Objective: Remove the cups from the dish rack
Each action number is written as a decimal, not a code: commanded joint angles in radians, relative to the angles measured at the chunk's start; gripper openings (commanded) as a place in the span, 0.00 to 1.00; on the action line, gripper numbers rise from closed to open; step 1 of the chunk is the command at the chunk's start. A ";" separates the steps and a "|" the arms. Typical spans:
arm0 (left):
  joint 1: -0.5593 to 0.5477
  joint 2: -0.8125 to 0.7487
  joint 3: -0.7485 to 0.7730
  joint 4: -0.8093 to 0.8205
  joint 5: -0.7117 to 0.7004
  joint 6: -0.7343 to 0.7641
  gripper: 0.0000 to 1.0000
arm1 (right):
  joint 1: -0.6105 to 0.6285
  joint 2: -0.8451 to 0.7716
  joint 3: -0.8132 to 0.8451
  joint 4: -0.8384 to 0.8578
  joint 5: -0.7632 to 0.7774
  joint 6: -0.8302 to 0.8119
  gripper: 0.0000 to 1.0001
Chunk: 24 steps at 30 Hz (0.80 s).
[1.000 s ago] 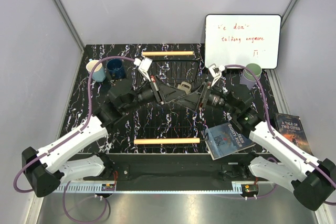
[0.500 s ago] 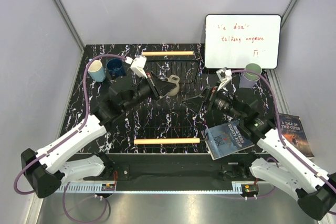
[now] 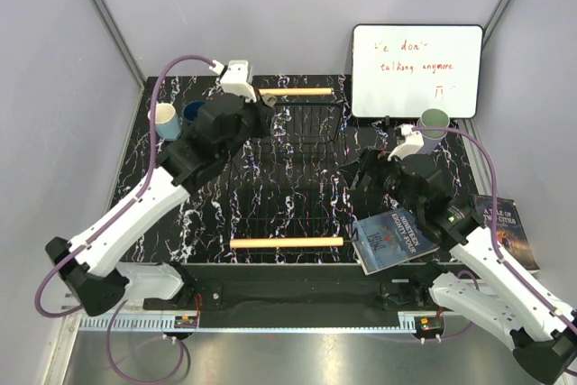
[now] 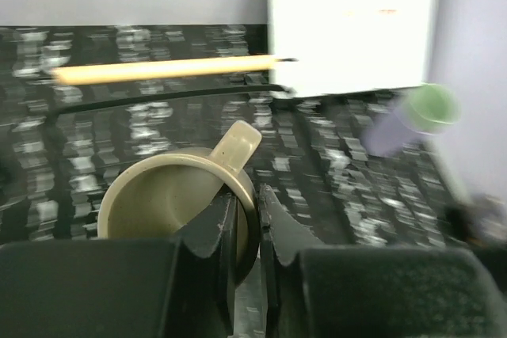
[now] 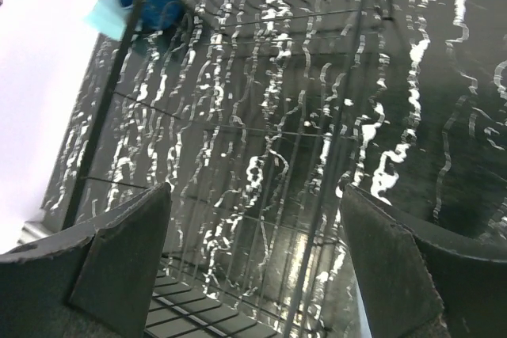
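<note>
**Top view, with both wrist views.** The dish rack [image 3: 287, 242] lies at the centre of the black marbled table [image 3: 135, 196]. Its long axis runs from the near edge to the far edge, with one wooden bar handle at each end.

The left gripper [image 4: 244, 205] is closed on the beige handled mug [image 4: 170, 195]. It pinches the rim wall, one finger inside and one outside. The mouth of the mug faces the wrist camera, so its axis runs roughly along the gripper. Its handle points away, toward the far wooden bar. In the top view the left arm covers the mug over the far left corner of the rack.

The right gripper [image 5: 253, 255] hangs over the wire floor of the rack with its fingers spread wide and nothing between them.

The light blue mug [image 3: 165, 121] and the dark navy blue mug [image 3: 194, 113] stand side by side on the table, left of the rack. The pale green tumbler [image 3: 435, 119] appears nested in the lavender tumbler [image 3: 422, 139], right of the rack and just below the whiteboard [image 3: 416, 69]. Two books [image 3: 389, 241] lie at the near right.
</note>
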 commanded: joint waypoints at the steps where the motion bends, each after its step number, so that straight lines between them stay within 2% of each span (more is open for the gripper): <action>1: 0.042 0.063 0.107 -0.135 -0.229 0.095 0.00 | -0.001 -0.059 0.030 -0.037 0.094 -0.015 0.94; 4: 0.098 0.107 0.140 -0.240 -0.278 0.066 0.00 | -0.003 -0.081 0.028 -0.042 0.105 -0.031 0.94; 5: 0.149 0.118 0.142 -0.268 -0.284 0.050 0.00 | -0.001 -0.084 0.030 -0.040 0.106 -0.038 0.94; 7: 0.209 0.119 0.119 -0.305 -0.246 0.005 0.00 | -0.001 -0.079 0.028 -0.045 0.102 -0.041 0.94; 8: 0.267 0.115 0.081 -0.307 -0.235 -0.009 0.00 | -0.001 -0.075 0.025 -0.046 0.100 -0.045 0.94; 13: 0.390 0.106 0.001 -0.295 -0.204 -0.035 0.00 | -0.001 -0.062 0.007 -0.034 0.083 -0.035 0.94; 16: 0.422 0.127 -0.056 -0.275 -0.206 -0.041 0.00 | -0.003 -0.067 -0.010 -0.012 0.050 -0.019 0.94; 20: 0.481 0.185 -0.126 -0.243 -0.120 -0.104 0.00 | -0.003 -0.084 -0.039 0.003 0.037 -0.010 0.93; 24: 0.510 0.221 -0.191 -0.195 -0.106 -0.168 0.00 | -0.003 -0.098 -0.061 0.011 0.049 -0.010 0.94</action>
